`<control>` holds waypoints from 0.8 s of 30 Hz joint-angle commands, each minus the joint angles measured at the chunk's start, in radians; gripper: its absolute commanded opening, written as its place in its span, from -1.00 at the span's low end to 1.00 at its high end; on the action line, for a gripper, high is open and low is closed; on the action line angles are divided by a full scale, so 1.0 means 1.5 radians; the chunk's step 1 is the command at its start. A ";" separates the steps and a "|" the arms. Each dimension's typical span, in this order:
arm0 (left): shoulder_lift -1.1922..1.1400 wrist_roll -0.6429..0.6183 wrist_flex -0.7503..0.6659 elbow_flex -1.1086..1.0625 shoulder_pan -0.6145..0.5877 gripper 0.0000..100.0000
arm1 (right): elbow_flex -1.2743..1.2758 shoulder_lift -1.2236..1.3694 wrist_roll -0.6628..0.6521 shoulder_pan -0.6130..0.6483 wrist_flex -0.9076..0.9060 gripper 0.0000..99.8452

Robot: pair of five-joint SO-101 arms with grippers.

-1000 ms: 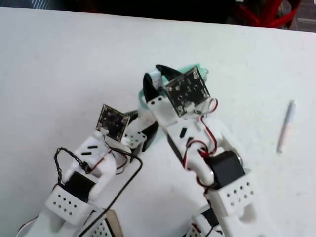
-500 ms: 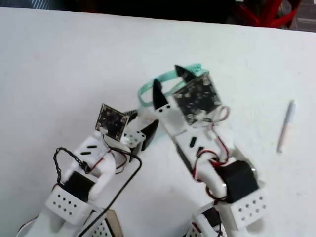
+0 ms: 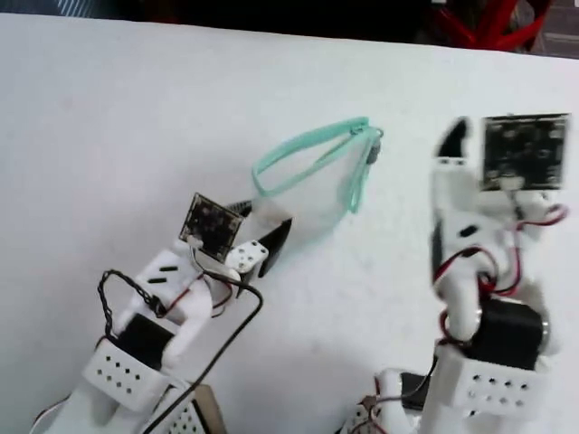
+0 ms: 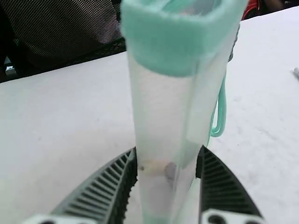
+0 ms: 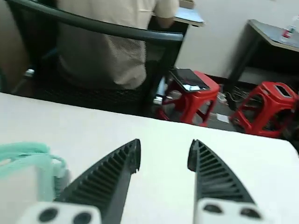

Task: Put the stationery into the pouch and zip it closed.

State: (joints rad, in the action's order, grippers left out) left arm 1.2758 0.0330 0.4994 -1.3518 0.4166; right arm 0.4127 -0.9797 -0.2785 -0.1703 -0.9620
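Because the pouch (image 3: 312,176) is pinched at one end alone, at about 7 o'clock of its body in the high view, it could be pulled out of the hold or tipped flat if it is pushed from the far end. The mouth, open now as a mint-green loop, could then fold shut before anything more is dropped in. Should the zip pull (image 3: 372,152), at the 1 o'clock end, be tugged without a firm hold at the pinched end, the whole pouch would likely be dragged across the bench (image 3: 109,108) rather than zipped. The soft clear wall might also be snagged by a toothed finger brought in from 3 o'clock. The left fingers (image 4: 112,186) are closed part-way onto the pouch's end, one on each side, with the wall pressed between them. A small pale thing (image 4: 156,167) is seen through the plastic between the tips, though what it is cannot be told. The pouch is found near the middle of the bench, at 1 o'clock from the left arm. The right fingers (image 5: 107,182) are held part-way open with nothing between them, above the bench at 3 o'clock of the pouch, apart from it and pointed toward 12 o'clock.
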 commanded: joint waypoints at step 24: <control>0.003 0.007 -0.004 0.017 0.007 -0.59 | -0.135 0.699 -0.125 -0.338 0.177 -0.66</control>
State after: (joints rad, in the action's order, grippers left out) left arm 1.2758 0.0345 0.4994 -1.3518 0.4166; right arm 0.2608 0.0575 -0.4473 -0.6767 -0.7119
